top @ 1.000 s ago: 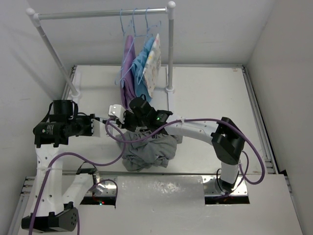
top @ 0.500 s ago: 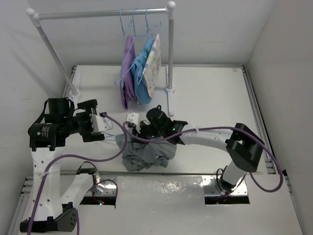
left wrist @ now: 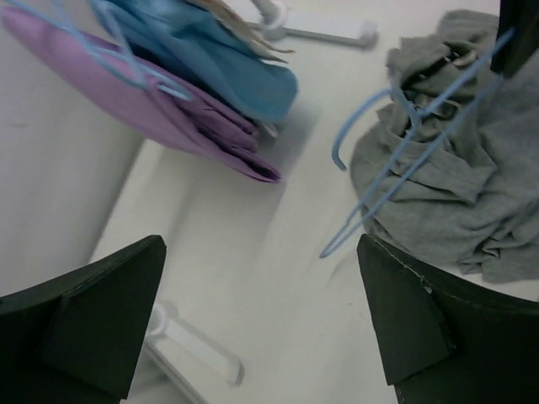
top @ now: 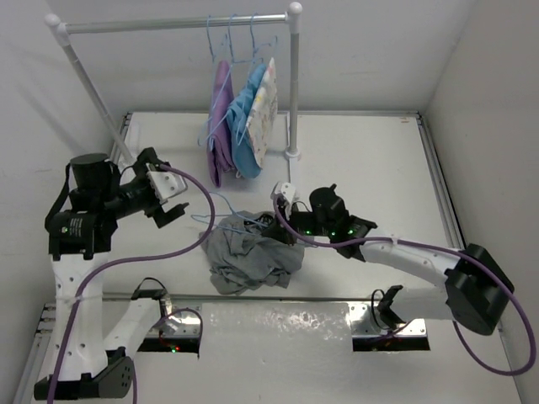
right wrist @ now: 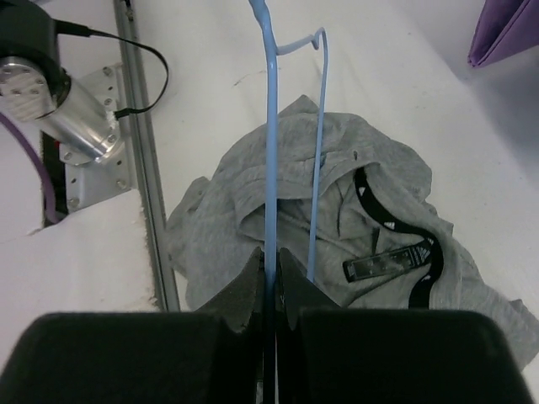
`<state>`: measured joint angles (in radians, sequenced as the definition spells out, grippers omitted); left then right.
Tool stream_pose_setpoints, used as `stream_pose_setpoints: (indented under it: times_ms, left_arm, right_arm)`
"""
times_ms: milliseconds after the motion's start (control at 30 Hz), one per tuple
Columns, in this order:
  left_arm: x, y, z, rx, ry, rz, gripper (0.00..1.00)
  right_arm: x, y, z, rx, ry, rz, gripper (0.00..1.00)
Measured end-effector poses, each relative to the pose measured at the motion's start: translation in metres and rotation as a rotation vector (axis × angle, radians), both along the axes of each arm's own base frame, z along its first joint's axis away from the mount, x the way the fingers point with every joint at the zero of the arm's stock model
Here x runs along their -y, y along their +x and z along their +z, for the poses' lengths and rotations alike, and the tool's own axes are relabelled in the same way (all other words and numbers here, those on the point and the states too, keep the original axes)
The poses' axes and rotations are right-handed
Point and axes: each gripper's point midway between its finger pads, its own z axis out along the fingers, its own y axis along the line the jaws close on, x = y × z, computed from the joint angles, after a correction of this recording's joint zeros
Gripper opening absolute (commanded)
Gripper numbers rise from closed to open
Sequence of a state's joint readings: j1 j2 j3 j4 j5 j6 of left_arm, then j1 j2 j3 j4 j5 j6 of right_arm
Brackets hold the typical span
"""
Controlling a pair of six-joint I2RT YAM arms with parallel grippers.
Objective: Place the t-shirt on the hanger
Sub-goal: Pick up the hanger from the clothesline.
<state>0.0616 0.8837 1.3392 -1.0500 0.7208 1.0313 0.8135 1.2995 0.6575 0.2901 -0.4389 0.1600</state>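
The right gripper (right wrist: 269,271) has its fingers pressed together on one bar of the hanger (right wrist: 269,126). In the top view the gripper (top: 284,202) sits at 1 o'clock of the t-shirt (top: 253,257), and the hanger runs from it toward 9 o'clock over the shirt's far edge. The hook pokes out past the cloth on the left. Whether the frame touches the shirt cannot be told.

The t-shirt is a crumpled grey heap on the table (top: 362,160), at about 7 o'clock from the table's middle. Its black-lined collar faces up.

The left gripper (left wrist: 261,311) is spread wide and holds nothing. It hangs at 10 o'clock of the shirt, well apart from it.

The rack (top: 293,84) stands at 12 o'clock of the shirt. It carries a purple garment (top: 221,126), a blue garment (top: 247,118) and a patterned white one (top: 265,101), which hang close above the hanger's path. The left arm's purple cable (top: 198,244) loops just beside the shirt at 9 o'clock.
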Motion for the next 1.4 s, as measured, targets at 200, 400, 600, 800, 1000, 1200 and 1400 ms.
stream_pose_setpoints:
  times_ms: [200, 400, 600, 800, 1000, 1200, 1400]
  left_arm:
    - [0.015, -0.005, -0.077, -0.173, -0.004, -0.156, 0.95]
    - [0.034, -0.019, -0.137, -0.213, -0.027, -0.376, 1.00]
    - [0.052, -0.011, -0.120, -0.076, -0.096, -0.496, 1.00]
    - [0.060, -0.009, -0.139, -0.104, -0.088, -0.589, 0.98]
    - [0.063, -0.016, -0.157, -0.189, -0.113, -0.635, 0.86]
    - [0.074, -0.017, -0.157, -0.222, -0.139, -0.652, 0.68]
    - [0.079, -0.011, -0.157, -0.230, -0.134, -0.638, 0.60]
  right_arm:
    - [0.018, -0.011, 0.027, 0.041, 0.053, -0.012, 0.00]
    - [0.029, -0.017, 0.052, 0.085, 0.093, -0.017, 0.00]
    - [0.033, -0.022, 0.043, 0.062, 0.059, -0.007, 0.00]
    - [0.033, -0.028, 0.036, 0.036, 0.037, 0.022, 0.00]
    - [0.031, -0.033, 0.036, 0.026, 0.042, 0.054, 0.00]
    - [0.026, -0.037, 0.035, 0.010, 0.050, 0.088, 0.00]
    - [0.025, -0.039, 0.036, 0.006, 0.058, 0.101, 0.00]
